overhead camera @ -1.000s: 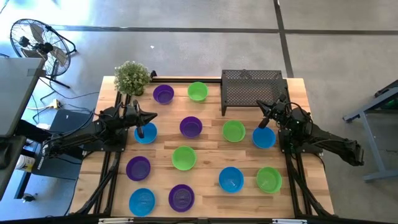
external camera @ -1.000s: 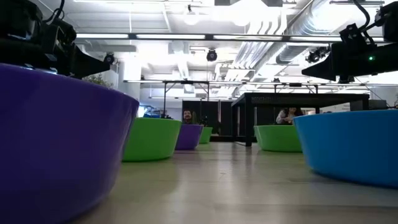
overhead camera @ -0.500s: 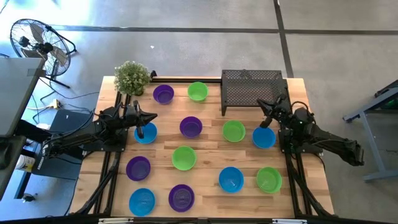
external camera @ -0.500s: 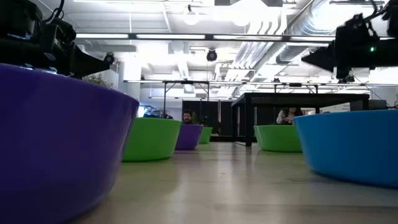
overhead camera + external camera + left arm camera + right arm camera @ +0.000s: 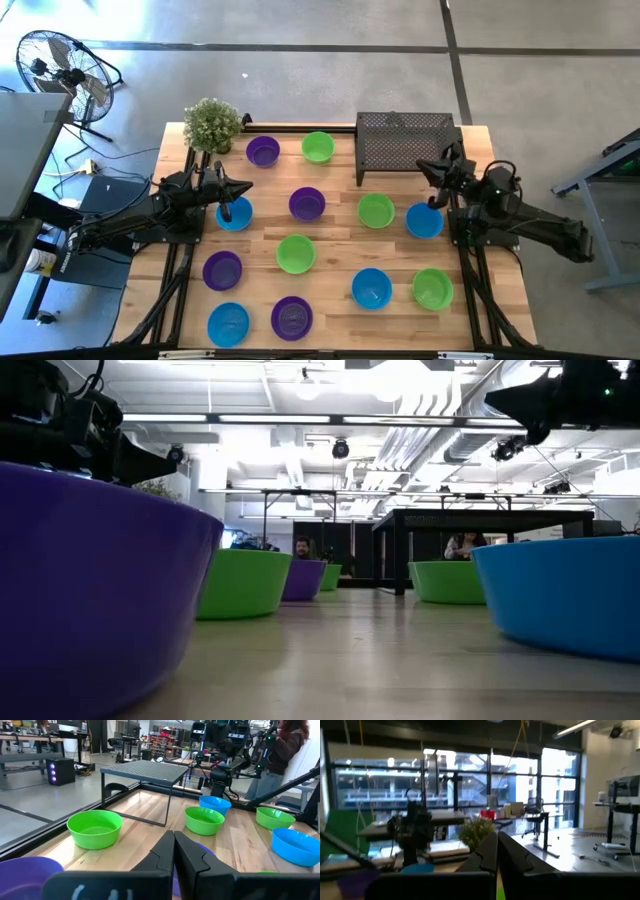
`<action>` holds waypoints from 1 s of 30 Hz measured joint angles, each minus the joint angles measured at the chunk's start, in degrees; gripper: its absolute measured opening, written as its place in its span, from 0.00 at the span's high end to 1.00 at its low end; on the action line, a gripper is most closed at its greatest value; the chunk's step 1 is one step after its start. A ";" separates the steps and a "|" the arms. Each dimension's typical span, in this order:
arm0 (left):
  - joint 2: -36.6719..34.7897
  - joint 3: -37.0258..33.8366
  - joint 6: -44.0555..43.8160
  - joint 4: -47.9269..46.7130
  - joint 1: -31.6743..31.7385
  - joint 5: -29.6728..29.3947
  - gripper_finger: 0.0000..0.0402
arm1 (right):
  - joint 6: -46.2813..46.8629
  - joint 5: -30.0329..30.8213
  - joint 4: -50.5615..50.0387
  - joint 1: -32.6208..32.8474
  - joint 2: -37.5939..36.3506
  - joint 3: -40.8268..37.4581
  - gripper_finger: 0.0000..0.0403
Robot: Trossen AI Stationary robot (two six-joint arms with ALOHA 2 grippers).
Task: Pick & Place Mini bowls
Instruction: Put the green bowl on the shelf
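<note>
Both grippers, left (image 5: pixel 243 186) and right (image 5: pixel 424 166), fingers pressed together and holding nothing, above wooden counter (image 5: pixel 340 260); probably pre-grasp: next, spread fingers over small round plastic bowls (image 5: pixel 296 254).

Potted plant (image 5: pixel 212 124) and black mesh rack (image 5: pixel 404 148) (far edge) on table (image 5: pixel 330 240).

Left end effector (image 5: pixel 243 187) and right end effector (image 5: pixel 424 166) both closed, empty.

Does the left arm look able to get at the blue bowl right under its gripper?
Probably yes. The left gripper, shut and empty, hovers just above the blue bowl, and nothing lies between them; it would need to open first.
</note>
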 joint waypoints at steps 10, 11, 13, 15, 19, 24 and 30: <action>0.02 0.00 -1.34 -0.07 0.00 0.02 1.00 | -3.04 12.66 -8.85 12.76 14.36 8.48 1.00; 0.02 0.00 -1.39 -0.07 0.01 0.02 1.00 | -3.04 14.09 -10.30 14.15 15.75 9.74 1.00; 0.02 0.00 -1.39 -0.07 0.01 0.02 1.00 | -2.70 17.29 -14.18 16.87 18.60 12.34 1.00; 0.02 0.00 -1.36 -0.07 0.00 0.04 1.00 | -1.29 20.32 -18.10 19.52 21.73 15.10 1.00; 0.02 0.00 -1.31 -0.07 0.00 0.04 1.00 | 3.53 23.13 -24.20 23.93 28.28 19.52 1.00; 0.02 -0.02 -1.31 -0.08 0.00 0.04 1.00 | 10.52 24.19 -30.75 28.39 36.37 24.55 1.00; 0.02 -0.02 -1.33 0.19 0.02 0.02 1.00 | 15.94 25.33 -36.26 33.33 45.64 29.24 0.94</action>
